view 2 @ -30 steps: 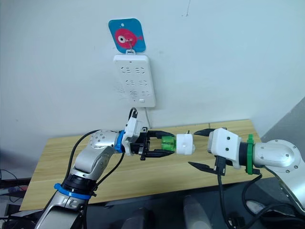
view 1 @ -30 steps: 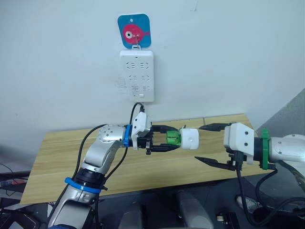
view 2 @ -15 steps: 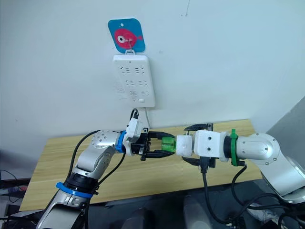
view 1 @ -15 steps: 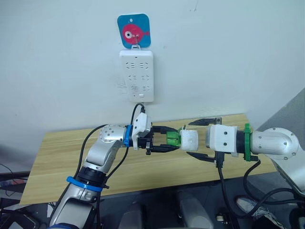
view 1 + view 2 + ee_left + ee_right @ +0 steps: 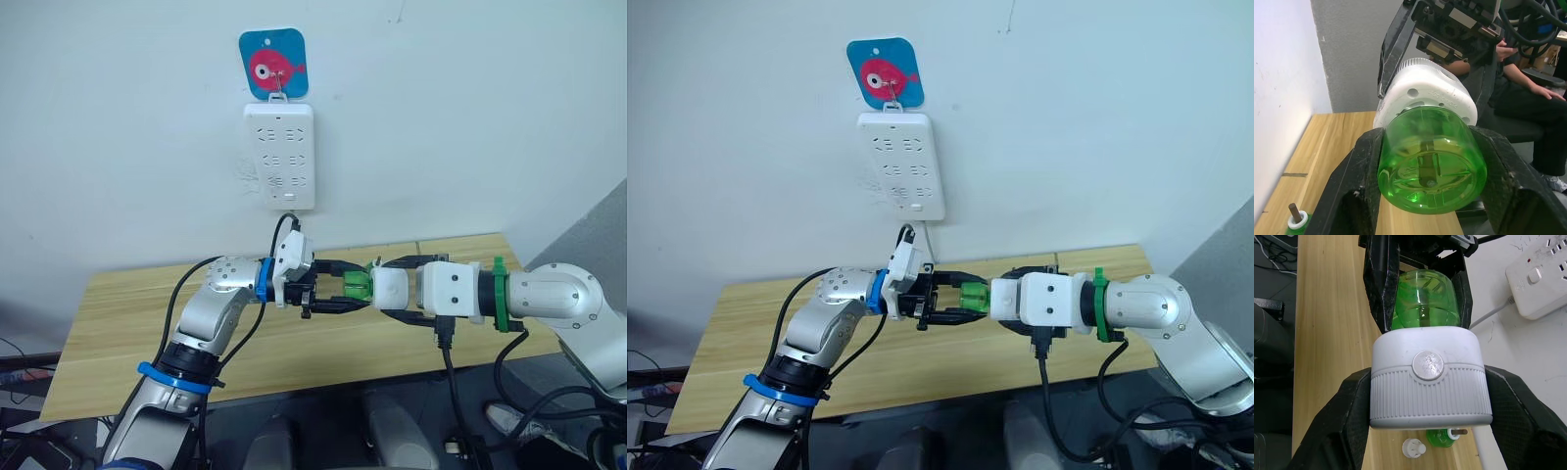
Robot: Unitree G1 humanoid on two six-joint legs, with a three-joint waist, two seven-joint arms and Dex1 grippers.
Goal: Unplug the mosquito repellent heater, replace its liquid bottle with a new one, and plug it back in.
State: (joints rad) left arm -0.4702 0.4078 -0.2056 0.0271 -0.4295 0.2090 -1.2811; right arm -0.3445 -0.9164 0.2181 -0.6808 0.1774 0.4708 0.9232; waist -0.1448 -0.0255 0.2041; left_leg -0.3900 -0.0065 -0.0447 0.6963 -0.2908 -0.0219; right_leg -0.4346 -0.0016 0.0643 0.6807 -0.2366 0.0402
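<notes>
Left gripper (image 5: 345,287) is clamped on the green bottle (image 5: 358,284), its two black fingers (image 5: 1359,181) pressed against opposite sides of the translucent body, as the left wrist view shows from the bottle's base. Right gripper (image 5: 390,289) is closed around the mosquito repellent heater (image 5: 391,288), with one finger on each ribbed side of the white shell in the right wrist view (image 5: 1427,382). Bottle and heater are joined end to end and held level in the air between the two arms, above the wooden table (image 5: 118,323) and in front of its far edge, below the white power strip (image 5: 279,155) that hangs on the wall under a blue card with a pink fish (image 5: 273,63). The heater's round vent faces the right wrist camera, and the green bottle runs straight out behind it into the left fingers.

On the table near the wall edge lie another green bottle (image 5: 1442,436) with a dark wick standing out of its white neck, and just beside it a small white cap (image 5: 1413,447). The same wick and neck show at the table's edge against the wall in the left wrist view (image 5: 1297,219). A seated person (image 5: 1528,98) in dark clothes is behind the grippers in that view
</notes>
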